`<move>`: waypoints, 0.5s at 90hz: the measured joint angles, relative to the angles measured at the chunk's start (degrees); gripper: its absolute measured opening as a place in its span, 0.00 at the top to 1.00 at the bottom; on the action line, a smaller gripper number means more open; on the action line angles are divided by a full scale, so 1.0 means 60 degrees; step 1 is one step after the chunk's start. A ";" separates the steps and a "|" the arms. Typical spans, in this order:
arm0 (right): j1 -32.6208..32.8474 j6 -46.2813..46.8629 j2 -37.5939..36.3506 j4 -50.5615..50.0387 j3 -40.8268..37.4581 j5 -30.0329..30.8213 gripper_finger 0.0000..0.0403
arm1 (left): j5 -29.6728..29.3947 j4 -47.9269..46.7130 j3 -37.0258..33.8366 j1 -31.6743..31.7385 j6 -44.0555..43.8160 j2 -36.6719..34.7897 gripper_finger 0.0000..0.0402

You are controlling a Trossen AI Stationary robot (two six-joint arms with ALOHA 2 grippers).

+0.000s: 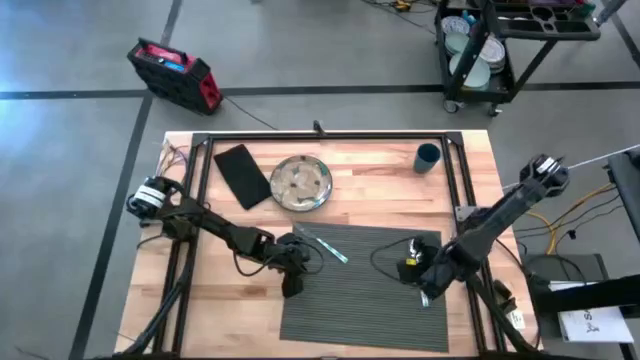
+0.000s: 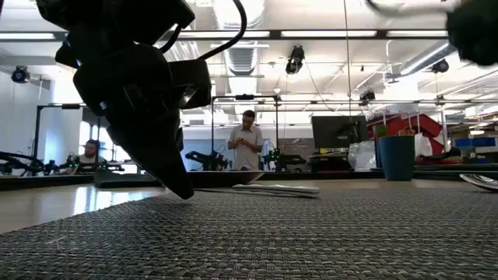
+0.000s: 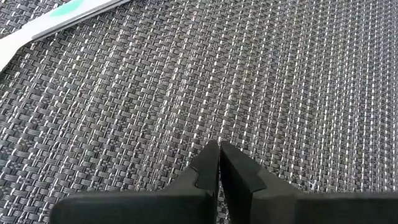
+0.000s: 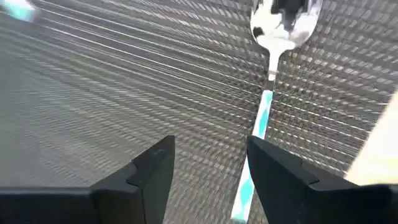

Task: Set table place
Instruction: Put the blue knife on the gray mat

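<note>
The dark grey ribbed placemat is lying flat on the desk, reaching toward the near edge and sitting closer to the right-hand side than the left.

The left gripper is hanging low over the left edge of the placemat, its jaws pressed together with only a thin seam between the fingertips and nothing held between them. In the left wrist view the tips are sitting just above the weave, and whether they are touching it cannot be told. A teal-handled utensil is lying on the far left part of the placemat, near this gripper but apart from it.

The right gripper is hovering over the right part of the placemat with its jaws standing wide and empty. A spoon with a teal-and-white striped handle is lying on the mat straight ahead of it, the handle running in toward the gap close beside one finger, which is not gripping it.

Off the placemat, a round metal plate is resting toward the far edge of the desk, with a black cloth napkin just beside it on the left and a dark blue cup near the far right corner. In the low view a person is standing in the room beyond the desk.
</note>
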 joint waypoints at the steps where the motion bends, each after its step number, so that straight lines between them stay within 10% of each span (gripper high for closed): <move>1: 0.0000 -0.0012 -0.0072 -0.0138 0.0112 0.0096 0.54 | 0.0000 -0.0002 0.0000 0.0000 -0.0013 0.0000 1.00; 23: 0.0000 -0.0345 -0.1236 -0.2658 0.2847 0.4391 0.55 | 0.0029 -0.0057 -0.0004 0.0000 -0.0069 0.0000 1.00; 45: -0.0135 -0.3622 -0.1154 -0.1471 0.4537 0.9889 0.58 | 0.0036 -0.0037 -0.0004 0.0000 -0.0072 0.0000 1.00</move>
